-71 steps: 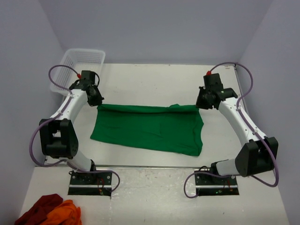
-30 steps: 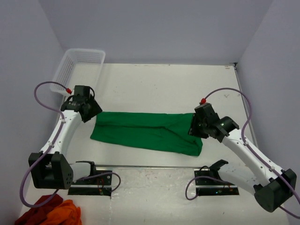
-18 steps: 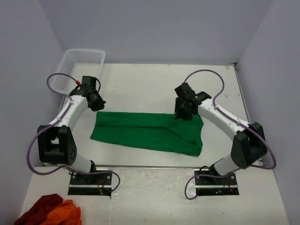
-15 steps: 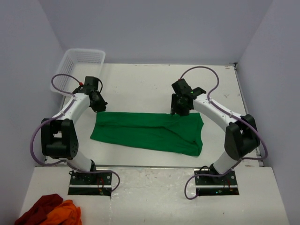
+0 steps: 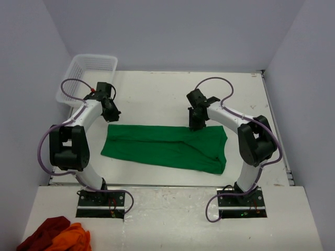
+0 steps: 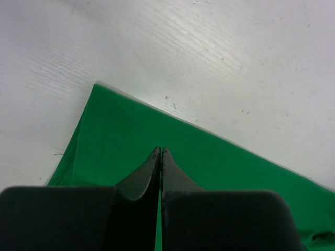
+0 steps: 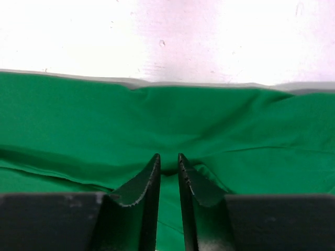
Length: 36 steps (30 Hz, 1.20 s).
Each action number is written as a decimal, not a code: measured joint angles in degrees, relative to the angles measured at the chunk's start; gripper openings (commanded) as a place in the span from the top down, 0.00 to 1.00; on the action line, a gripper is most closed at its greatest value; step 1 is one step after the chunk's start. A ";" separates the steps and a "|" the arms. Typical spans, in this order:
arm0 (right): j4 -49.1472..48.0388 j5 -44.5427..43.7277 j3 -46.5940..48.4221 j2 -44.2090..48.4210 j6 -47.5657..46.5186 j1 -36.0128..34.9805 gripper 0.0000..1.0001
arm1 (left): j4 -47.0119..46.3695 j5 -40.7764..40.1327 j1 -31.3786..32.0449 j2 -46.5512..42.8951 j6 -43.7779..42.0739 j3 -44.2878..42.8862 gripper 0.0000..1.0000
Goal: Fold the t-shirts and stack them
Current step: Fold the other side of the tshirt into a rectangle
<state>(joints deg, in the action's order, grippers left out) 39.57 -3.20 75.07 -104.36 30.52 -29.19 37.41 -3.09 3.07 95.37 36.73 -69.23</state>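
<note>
Both claws are narrow: left gripper point(image 6: 160, 151) pressed together, whether on cloth unclear, near the far left corner of the green t-shirt point(image 5: 157, 146); right gripper point(image 7: 168, 157) nearly together around a mid-edge pucker, hold uncertain. The shirt lies flat on the table point(image 5: 157, 94), probably ready for another fold.

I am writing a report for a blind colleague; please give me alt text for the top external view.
A green t-shirt lies flat as a wide band on a white table, with the left gripper at its far left corner and the right gripper at its far edge, right of the middle. A white basket stands at the table's far left corner.
</note>
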 measured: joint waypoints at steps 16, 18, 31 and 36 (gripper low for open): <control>-0.22 3.30 6.69 -0.39 -2.71 -2.03 0.61 | 1.46 -2.82 0.00 1.62 -1.57 0.00 1.00; -0.24 3.78 6.69 -0.39 -2.78 -1.97 0.59 | 1.75 -3.15 0.00 1.62 -1.90 0.02 0.94; -1.99 4.33 3.93 -0.39 -3.17 -2.03 0.56 | 3.74 -6.71 0.00 2.67 -3.34 1.64 0.69; -2.89 4.44 2.84 -0.37 -3.21 -2.03 0.55 | 3.65 -6.73 0.02 4.85 -3.39 1.64 0.68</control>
<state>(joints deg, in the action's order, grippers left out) 36.69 1.23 77.91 -104.73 27.31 -31.22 41.06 -9.82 3.09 100.22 33.34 -67.59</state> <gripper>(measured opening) 0.442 0.314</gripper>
